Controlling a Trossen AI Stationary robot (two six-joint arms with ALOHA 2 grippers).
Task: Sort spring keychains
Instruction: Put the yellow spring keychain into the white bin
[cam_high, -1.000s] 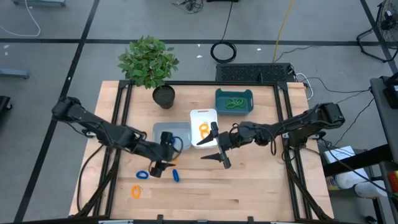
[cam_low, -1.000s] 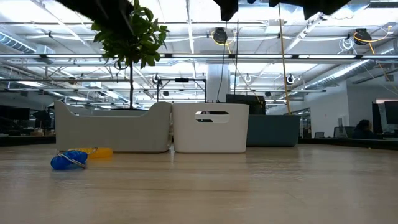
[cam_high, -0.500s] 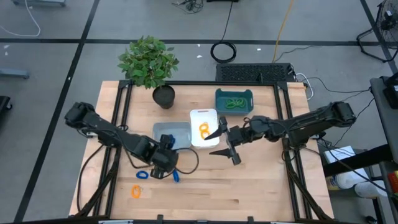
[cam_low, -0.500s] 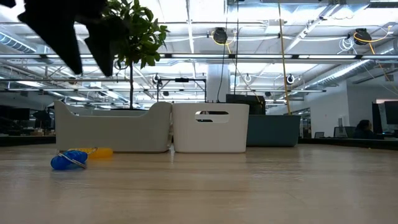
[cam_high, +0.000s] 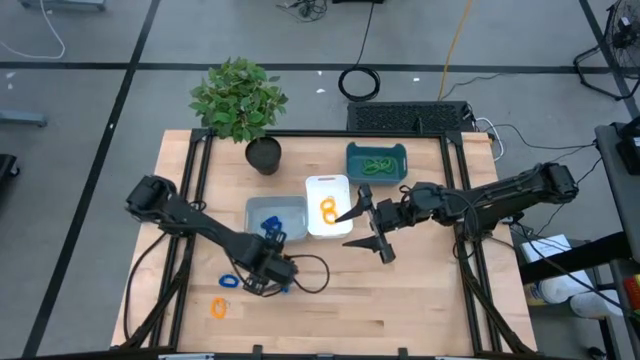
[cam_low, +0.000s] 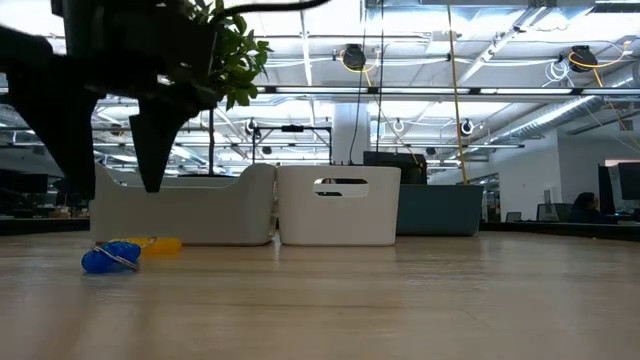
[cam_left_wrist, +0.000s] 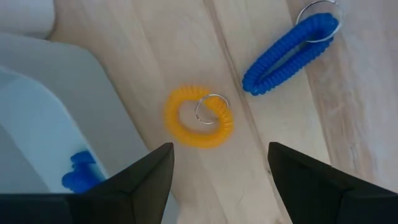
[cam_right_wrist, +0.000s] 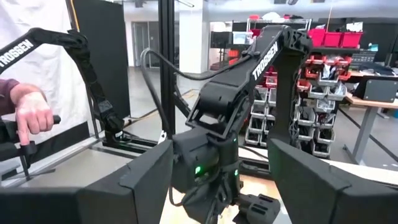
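My left gripper (cam_left_wrist: 217, 186) points down, open, above an orange spring keychain (cam_left_wrist: 199, 117) that lies flat on the table beside the grey tray (cam_high: 277, 215). A blue keychain (cam_left_wrist: 292, 53) lies close by, and another blue one (cam_left_wrist: 78, 177) lies inside the grey tray. In the low view the left gripper's fingers (cam_low: 150, 140) hang above the blue keychain (cam_low: 110, 258) and the orange one (cam_low: 155, 243). More loose keychains, blue (cam_high: 228, 281) and orange (cam_high: 218, 309), lie nearer the front left. My right gripper (cam_high: 368, 230) is open, level and raised, beside the white tray (cam_high: 328, 188).
The white tray holds orange keychains (cam_high: 328, 209); the green tray (cam_high: 377, 150) holds green ones (cam_high: 378, 166). A potted plant (cam_high: 240, 100) stands at the far left, and a black cable coil (cam_high: 360, 83) lies on the floor beyond the table. A person's hand (cam_right_wrist: 31, 115) shows past the table.
My left gripper has tipped to point down and has sunk toward the table, moving a little toward the near edge until it is over the orange keychain. My right gripper has risen and drawn back toward the table's right edge. Both stay open.
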